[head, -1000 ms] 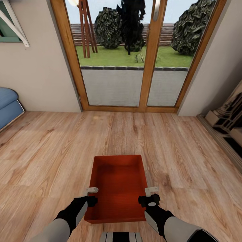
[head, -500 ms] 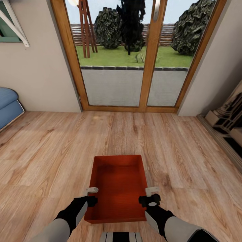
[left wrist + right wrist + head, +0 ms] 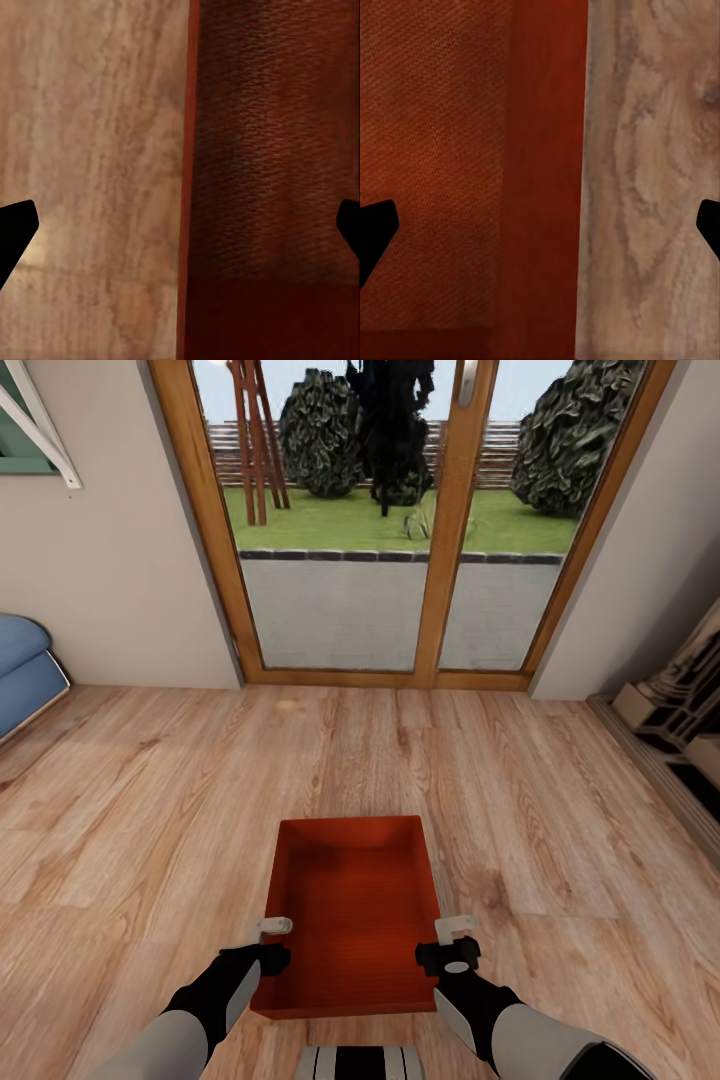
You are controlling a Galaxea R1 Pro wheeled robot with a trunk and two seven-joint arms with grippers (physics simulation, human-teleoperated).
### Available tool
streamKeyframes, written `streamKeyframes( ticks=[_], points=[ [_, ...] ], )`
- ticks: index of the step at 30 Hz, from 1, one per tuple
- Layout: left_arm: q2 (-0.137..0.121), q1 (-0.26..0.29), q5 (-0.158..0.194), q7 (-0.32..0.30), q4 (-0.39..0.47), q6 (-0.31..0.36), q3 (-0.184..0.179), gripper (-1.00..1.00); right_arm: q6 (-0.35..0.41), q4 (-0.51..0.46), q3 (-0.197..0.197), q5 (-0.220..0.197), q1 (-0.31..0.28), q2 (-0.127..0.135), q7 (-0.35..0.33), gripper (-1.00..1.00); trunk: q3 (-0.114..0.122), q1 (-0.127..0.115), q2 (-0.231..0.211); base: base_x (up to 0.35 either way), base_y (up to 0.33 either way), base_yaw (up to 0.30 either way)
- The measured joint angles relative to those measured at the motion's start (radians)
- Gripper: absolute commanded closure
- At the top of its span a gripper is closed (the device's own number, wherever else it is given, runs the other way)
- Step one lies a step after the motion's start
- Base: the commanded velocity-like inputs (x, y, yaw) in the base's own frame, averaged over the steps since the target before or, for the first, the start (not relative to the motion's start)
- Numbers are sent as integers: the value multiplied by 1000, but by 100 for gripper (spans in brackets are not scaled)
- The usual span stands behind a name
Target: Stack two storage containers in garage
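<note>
I see the wood-plank floor (image 3: 150, 810) of the living room before the glass doors (image 3: 400, 530). One storage container (image 3: 355, 910) rests near me. My left gripper (image 3: 268, 942) and right gripper (image 3: 452, 942) straddle its side walls, both wide open.

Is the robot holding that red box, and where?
Nothing is held yet. The left pincer and right pincer straddle the side walls of the red box, both wide open.
</note>
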State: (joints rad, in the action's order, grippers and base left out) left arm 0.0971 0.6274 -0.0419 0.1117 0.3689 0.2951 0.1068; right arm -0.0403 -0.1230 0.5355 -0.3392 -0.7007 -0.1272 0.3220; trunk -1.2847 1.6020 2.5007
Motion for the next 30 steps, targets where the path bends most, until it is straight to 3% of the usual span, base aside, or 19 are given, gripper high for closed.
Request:
streamKeyframes(
  ticks=[18, 19, 20, 30],
  points=[
    [0, 0, -1, 2, -1, 5, -5, -100, 0, 0, 0, -2, 0, -1, 0, -100, 0, 0, 0, 0, 0, 0],
    [0, 0, -1, 2, -2, 5, -5, -100, 0, 0, 0, -2, 0, -1, 0, 100, 0, 0, 0, 0, 0, 0],
    [0, 0, -1, 2, -2, 5, -4, 100, 0, 0, 0, -2, 0, -1, 0, 100, 0, 0, 0, 0, 0, 0],
    [1, 0, 16, -1, -5, 1, -8, 100, 1, -2, 5, 2, 0, -1, -2, 100, 0, 0, 0, 0, 0, 0]
  ],
)
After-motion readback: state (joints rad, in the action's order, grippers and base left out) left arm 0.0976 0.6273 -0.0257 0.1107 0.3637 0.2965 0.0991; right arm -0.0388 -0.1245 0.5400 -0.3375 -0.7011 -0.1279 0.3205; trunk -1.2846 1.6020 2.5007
